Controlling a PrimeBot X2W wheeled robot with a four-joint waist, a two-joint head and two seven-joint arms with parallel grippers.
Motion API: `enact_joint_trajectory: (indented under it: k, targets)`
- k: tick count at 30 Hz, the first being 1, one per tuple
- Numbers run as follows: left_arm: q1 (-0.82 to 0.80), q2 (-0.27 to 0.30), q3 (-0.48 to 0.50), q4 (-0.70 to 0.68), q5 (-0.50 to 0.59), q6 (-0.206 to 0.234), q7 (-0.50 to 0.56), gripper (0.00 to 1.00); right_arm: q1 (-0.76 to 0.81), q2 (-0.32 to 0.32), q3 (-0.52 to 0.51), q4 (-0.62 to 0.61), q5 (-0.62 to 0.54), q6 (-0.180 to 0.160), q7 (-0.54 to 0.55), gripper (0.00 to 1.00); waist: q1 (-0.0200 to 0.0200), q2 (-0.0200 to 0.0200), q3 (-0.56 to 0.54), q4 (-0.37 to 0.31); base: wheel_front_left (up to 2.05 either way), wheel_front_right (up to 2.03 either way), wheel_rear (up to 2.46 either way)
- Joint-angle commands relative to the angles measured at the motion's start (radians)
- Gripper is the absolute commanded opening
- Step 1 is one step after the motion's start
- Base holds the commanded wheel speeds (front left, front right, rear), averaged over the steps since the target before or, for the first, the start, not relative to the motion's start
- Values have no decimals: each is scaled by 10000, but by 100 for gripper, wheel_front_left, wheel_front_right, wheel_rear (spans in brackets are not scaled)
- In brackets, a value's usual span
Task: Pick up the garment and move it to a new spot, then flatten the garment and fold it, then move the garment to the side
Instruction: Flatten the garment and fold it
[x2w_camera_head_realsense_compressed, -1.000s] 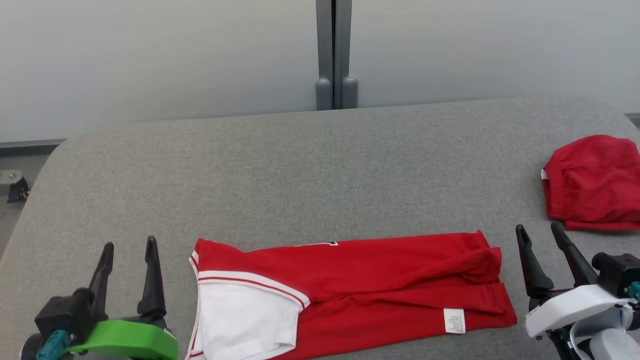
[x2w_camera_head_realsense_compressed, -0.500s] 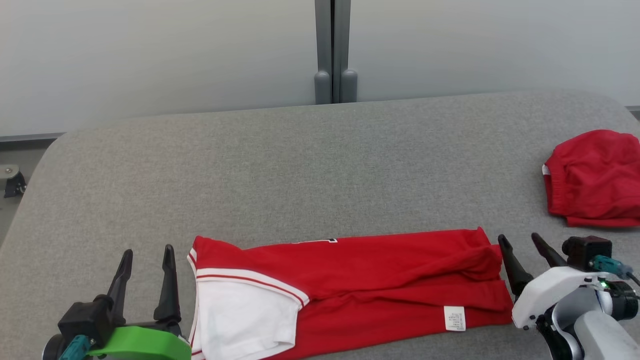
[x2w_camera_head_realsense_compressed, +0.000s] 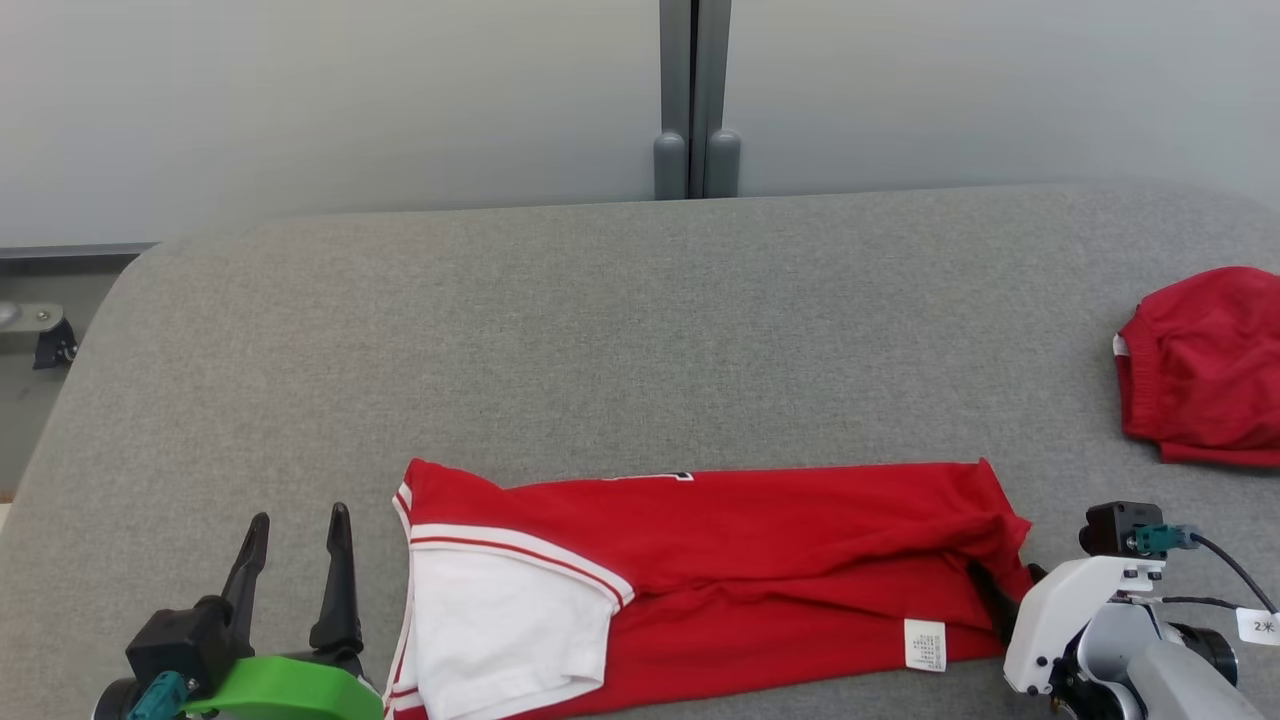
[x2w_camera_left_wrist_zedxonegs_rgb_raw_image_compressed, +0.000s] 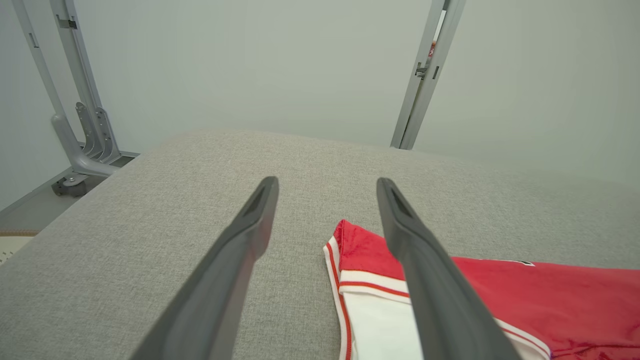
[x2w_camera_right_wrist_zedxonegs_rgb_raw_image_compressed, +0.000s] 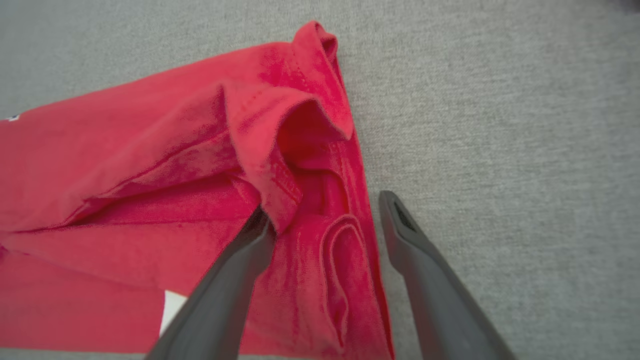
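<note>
A red garment (x2w_camera_head_realsense_compressed: 740, 570) with a white, red-striped sleeve (x2w_camera_head_realsense_compressed: 500, 630) lies folded lengthwise near the table's front edge. My right gripper (x2w_camera_head_realsense_compressed: 1005, 590) is open at the garment's right end; in the right wrist view one finger (x2w_camera_right_wrist_zedxonegs_rgb_raw_image_compressed: 235, 280) is tucked under a raised fold of the red garment (x2w_camera_right_wrist_zedxonegs_rgb_raw_image_compressed: 165, 165) and the other finger (x2w_camera_right_wrist_zedxonegs_rgb_raw_image_compressed: 420, 255) rests on bare table beside the hem. My left gripper (x2w_camera_head_realsense_compressed: 295, 535) is open just left of the sleeve, its fingers apart above the table, with the sleeve's corner (x2w_camera_left_wrist_zedxonegs_rgb_raw_image_compressed: 370, 280) between them in the left wrist view.
A second red garment (x2w_camera_head_realsense_compressed: 1205, 365) lies bunched at the table's right edge. The grey padded table (x2w_camera_head_realsense_compressed: 620, 330) stretches back to a pale wall with a grey post (x2w_camera_head_realsense_compressed: 693, 100). A metal frame foot (x2w_camera_left_wrist_zedxonegs_rgb_raw_image_compressed: 75, 165) stands off the table's left side.
My right gripper has moved left and down onto the garment's right end, one finger slipping under a fold. The left gripper edged toward the sleeve. The camera shifted slightly.
</note>
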Motion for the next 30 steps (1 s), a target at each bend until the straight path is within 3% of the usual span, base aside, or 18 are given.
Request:
enact_joint_trajectory:
  k: [1, 9, 10, 11, 12, 13, 14, 15, 22, 30]
  targets:
    - [-122, -51, 62, 63, 139, -70, -26, 100, -1, -53, 52, 158, 183, -14, 171, 100, 0, 0, 26, 27, 0, 0, 0]
    - [-219, -215, 209, 348, 281, -260, -27, 100, -173, 321, -122, 919, 1276, -20, 723, 98, 0, 0, 175, 80, 0, 0, 0]
    - [-244, -215, 222, 375, 288, -280, -27, 100, -222, 403, -85, 943, 1445, -17, 825, 88, 0, 0, 193, 91, 0, 0, 0]
    - [-268, -215, 237, 407, 281, -327, -27, 100, -254, 504, 13, 941, 1600, -12, 973, 53, 0, 0, 208, 106, 0, 0, 0]
    - [-272, -213, 251, 440, 299, -344, -27, 100, -302, 541, 99, 938, 1717, -6, 1080, 47, 0, 0, 216, 120, 0, 0, 0]
    - [-283, -216, 261, 483, 327, -365, -27, 100, -355, 559, 169, 946, 1852, -6, 1168, 35, 0, 0, 221, 140, 0, 0, 0]
    - [-299, -222, 269, 512, 335, -391, -27, 100, -383, 573, 214, 970, 1947, -6, 1242, 11, 0, 0, 221, 159, 0, 0, 0]
    - [-322, -234, 274, 546, 358, -417, -27, 100, -392, 582, 290, 1001, 2068, -6, 1388, 0, 0, 0, 219, 188, 0, 0, 0]
    - [-222, -354, 349, 697, 424, -483, -27, 100, -606, 285, 217, 481, 2828, -8, 936, 0, 0, 0, 166, 314, 0, 0, 0]
    - [-133, -407, 446, 879, 453, -545, -27, 100, -882, -647, -231, 154, 3193, -14, 382, 0, 0, 0, 12, 277, 0, 0, 0]
